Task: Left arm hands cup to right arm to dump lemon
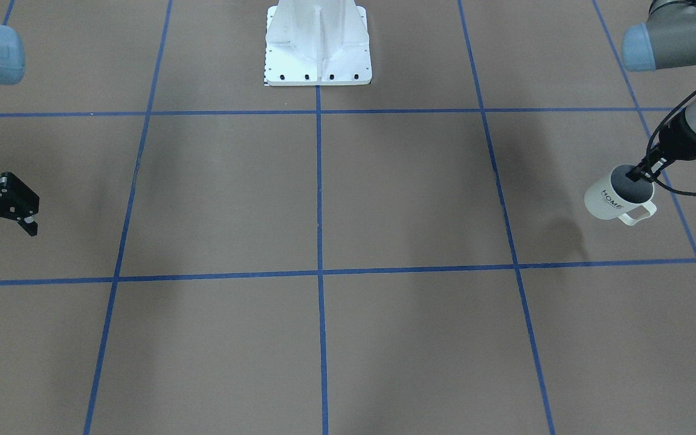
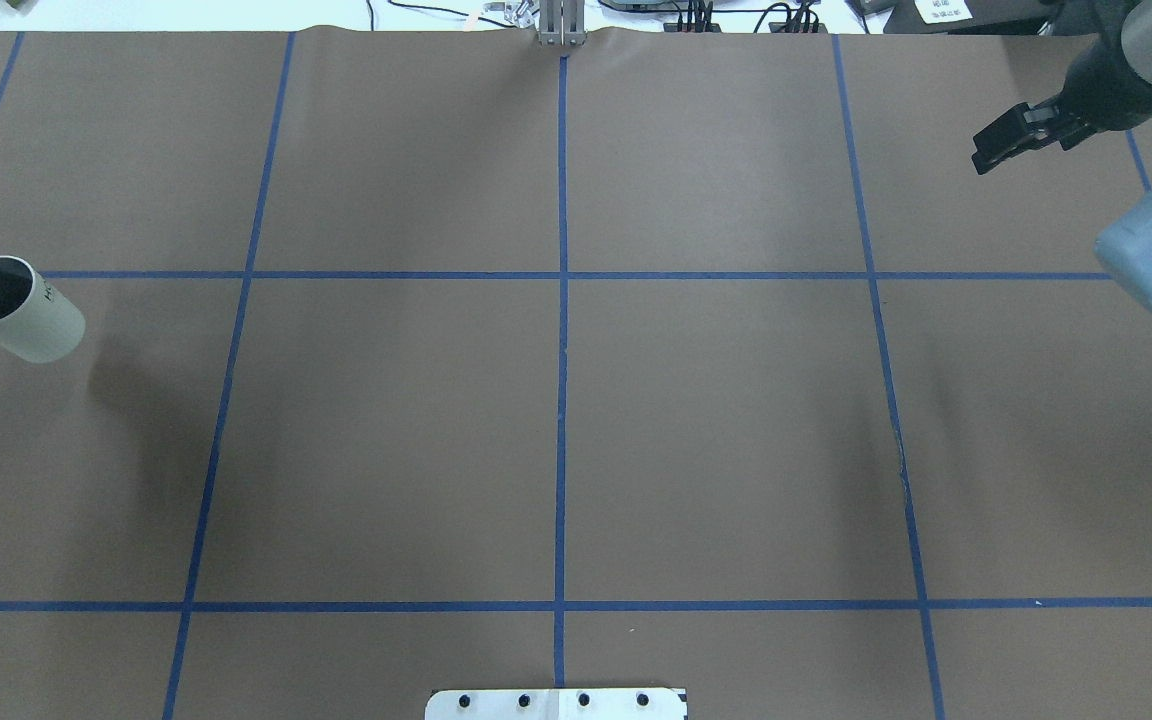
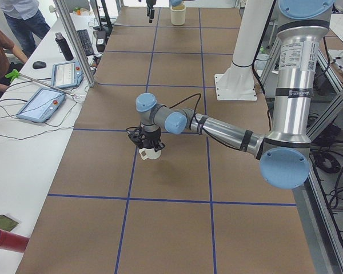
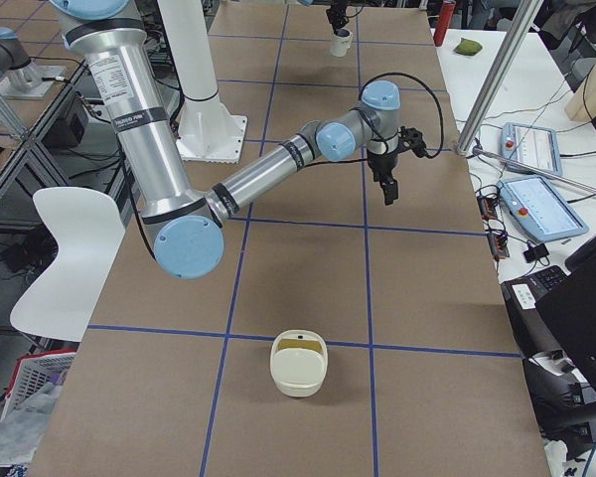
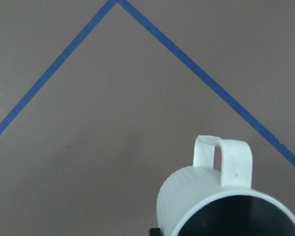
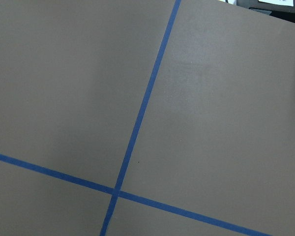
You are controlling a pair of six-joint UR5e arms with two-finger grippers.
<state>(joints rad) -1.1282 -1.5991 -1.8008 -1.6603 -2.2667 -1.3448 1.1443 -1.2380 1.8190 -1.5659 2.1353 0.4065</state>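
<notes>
The left gripper (image 1: 638, 176) is clamped on the rim of the cup (image 1: 618, 196), one finger inside the mouth and one outside. It holds the cup near the left end of the table (image 2: 716, 430), about midway between the robot's edge and the operators' edge. The cup's shadow falls apart from it in the front-facing view, so it is lifted clear of the surface.

The pinch sits on the side of the rim away from the handle. That likely keeps the handle and most of the wall free for the other arm to take. The cup also leans only a little, mouth upward, which should keep its load inside during the carry.

The right gripper (image 2: 981, 152) hangs near the right end, toward the operators' edge. Its fingers look parted and hold nothing, and it is well apart from the cup, so the handover is not yet begun. A cream tub (image 4: 298, 363) stands by the right end of the table, perhaps the place for the dump.

The cup is a white mug with a loop handle, faint ribbing on its wall and black "HOME" lettering on the side. Its inside is dark grey. The lemon shows in no view; the interior is too shadowed to say where in the cup it lies.
</notes>
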